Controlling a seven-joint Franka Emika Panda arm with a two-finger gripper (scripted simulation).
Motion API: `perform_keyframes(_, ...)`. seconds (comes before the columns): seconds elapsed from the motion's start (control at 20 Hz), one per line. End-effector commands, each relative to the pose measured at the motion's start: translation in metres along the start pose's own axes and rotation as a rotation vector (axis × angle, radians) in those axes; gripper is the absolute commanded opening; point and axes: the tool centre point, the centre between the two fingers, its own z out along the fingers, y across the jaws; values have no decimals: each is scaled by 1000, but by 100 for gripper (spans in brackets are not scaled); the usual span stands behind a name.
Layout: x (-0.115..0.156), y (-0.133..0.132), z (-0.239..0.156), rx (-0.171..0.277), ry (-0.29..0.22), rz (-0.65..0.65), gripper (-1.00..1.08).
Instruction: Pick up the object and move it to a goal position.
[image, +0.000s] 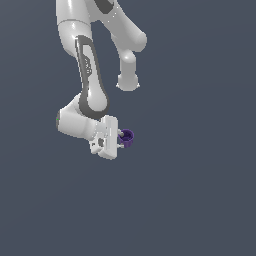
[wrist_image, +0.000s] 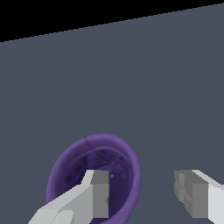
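1. Although the scene is almost bare, the exterior view shows the white Franka arm (image: 90, 75) reaching down from the upper left of the frame, its white two-fingered gripper (image: 121, 140) turned sideways toward the exterior view's right, just left of centre.
2. At those fingertips sits the small dark purple hollow cup-like piece (image: 127, 138) — far smaller than the gripper body and seemingly clear of the plain grey-blue ground (image: 190, 200), though no shadow or contact line confirms that.
3. From the wrist view, the purple piece (wrist_image: 94, 173) fills the lower left of the frame with its open mouth toward the camera. One grey-tipped finger (wrist_image: 98, 197) reaches into the hollow, apparently against the wall; the other finger (wrist_image: 194, 192) stands at the lower right, well apart from the rim.
4. The jaws are therefore spread, not closed across the piece. Whether the rim is pinched, hooked on the one finger or merely overlapped in view, I cannot tell.
5. My reading is that a thin rim is easier to take by one wall than across the whole body — hence the off-centre finger.
6. No goal marker shows in either view, so progress toward it cannot be judged.
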Motion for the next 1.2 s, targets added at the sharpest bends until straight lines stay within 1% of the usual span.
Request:
perform_keyframes(0.0, 0, 0, 3, 0, 0, 0, 28)
perform_keyframes(0.3, 0, -1, 24, 0, 1, -3, 28)
perform_keyframes(0.5, 1, -1, 30, 1, 2, -4, 28)
perform_keyframes(0.55, 1, -1, 30, 1, 2, -4, -100)
perform_keyframes(1.15, 3, 0, 29, 1, 2, -4, -100)
